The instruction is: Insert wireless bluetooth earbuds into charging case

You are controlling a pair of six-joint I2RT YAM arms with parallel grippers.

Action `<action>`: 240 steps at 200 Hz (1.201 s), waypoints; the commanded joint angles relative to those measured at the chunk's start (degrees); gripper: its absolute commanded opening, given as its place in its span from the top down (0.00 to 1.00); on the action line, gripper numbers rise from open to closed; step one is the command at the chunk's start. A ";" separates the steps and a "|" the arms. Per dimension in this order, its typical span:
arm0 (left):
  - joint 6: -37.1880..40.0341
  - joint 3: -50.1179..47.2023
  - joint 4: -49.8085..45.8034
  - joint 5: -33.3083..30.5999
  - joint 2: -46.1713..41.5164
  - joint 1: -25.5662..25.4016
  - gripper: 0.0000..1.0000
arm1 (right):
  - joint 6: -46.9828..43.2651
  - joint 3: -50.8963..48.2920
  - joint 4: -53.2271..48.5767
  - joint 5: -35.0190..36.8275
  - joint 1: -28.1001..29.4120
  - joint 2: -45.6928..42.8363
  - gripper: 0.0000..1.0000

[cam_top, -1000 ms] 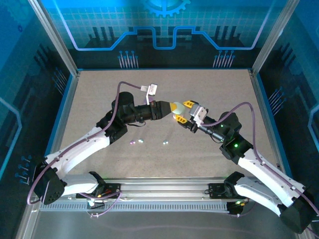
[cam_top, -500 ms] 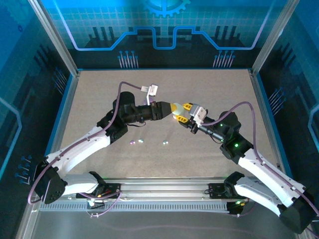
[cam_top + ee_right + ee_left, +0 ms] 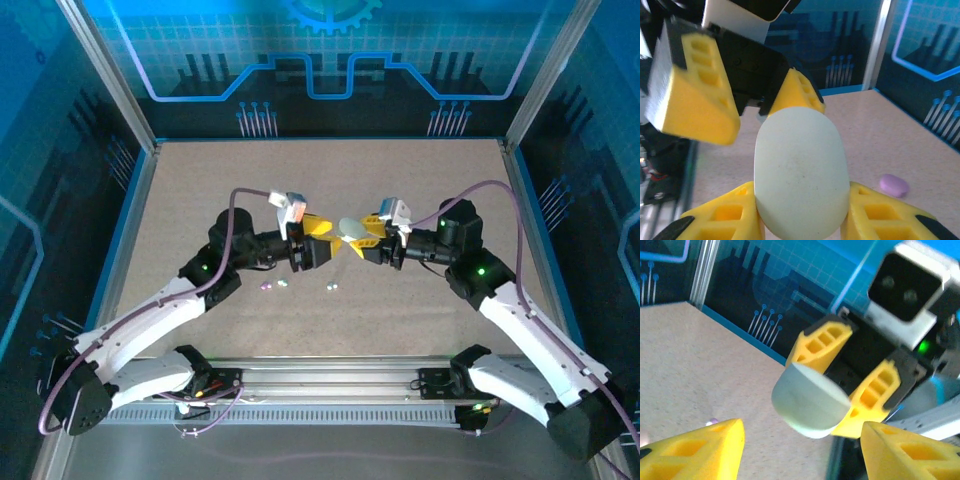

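Gripping smooth pebble-shaped case (pale mint)

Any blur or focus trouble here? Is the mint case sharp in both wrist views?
Left wrist view: blurred throughout, and the mint case has soft edges. Right wrist view: the case is fairly sharp up close, while the left gripper behind it is smeared. Top view: evenly lit and crisp, though the earbuds are only tiny specks.
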 commanded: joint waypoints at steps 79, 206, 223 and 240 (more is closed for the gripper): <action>12.82 -4.12 13.63 10.99 -0.10 0.05 0.43 | -5.66 8.67 -12.03 -12.77 -0.86 4.84 0.67; 9.66 -1.77 12.06 12.49 2.13 -0.23 0.50 | -6.45 8.74 -10.56 -14.06 -0.59 5.98 0.68; 9.69 -1.28 11.22 12.42 2.54 -0.32 0.51 | -6.32 8.84 -10.42 -14.36 -0.51 6.01 0.67; 10.70 -0.56 9.12 12.04 3.08 -0.37 0.53 | -5.57 8.63 -9.18 -14.51 -0.42 5.73 0.68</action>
